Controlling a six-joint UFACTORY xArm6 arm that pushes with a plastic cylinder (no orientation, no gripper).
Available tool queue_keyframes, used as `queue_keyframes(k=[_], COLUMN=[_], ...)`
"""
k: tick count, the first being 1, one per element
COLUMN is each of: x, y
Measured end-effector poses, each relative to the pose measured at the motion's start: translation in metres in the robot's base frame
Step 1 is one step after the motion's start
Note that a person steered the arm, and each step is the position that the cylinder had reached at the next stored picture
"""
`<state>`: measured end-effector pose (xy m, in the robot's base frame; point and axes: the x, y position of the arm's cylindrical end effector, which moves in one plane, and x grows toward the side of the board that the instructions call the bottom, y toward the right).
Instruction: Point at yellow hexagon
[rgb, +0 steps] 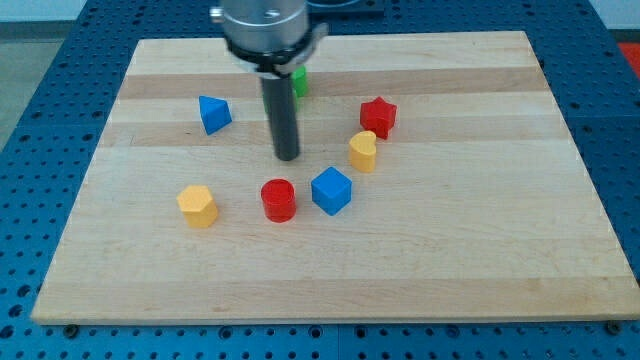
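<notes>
You have 2 yellow blocks: a yellow hexagon (198, 205) and a yellow heart (363, 151). Red star (378, 116), red cylinder (278, 199), blue cube (331, 190), blue triangle (213, 114), green block (299, 81). The bench (480, 200) is pale striped wood; my tip (287, 156) is dark grey.

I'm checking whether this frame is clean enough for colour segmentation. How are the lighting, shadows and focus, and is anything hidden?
Camera view: lighting is even and soft, with no glare on the wooden board; blocks cast only faint, short shadows. The yellow hexagon and red cylinder look sharp. My tip is slightly blurred, and the rod's mount at the view's top is slightly blurred and hides most of the green block.
</notes>
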<state>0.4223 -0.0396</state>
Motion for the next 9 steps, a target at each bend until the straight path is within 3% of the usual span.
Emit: queue_keyframes(k=[2,3,7,8,9], x=[0.0,0.0,0.004,0.009,0.048], y=[0.1,0.087,-0.13,-0.16,-0.162])
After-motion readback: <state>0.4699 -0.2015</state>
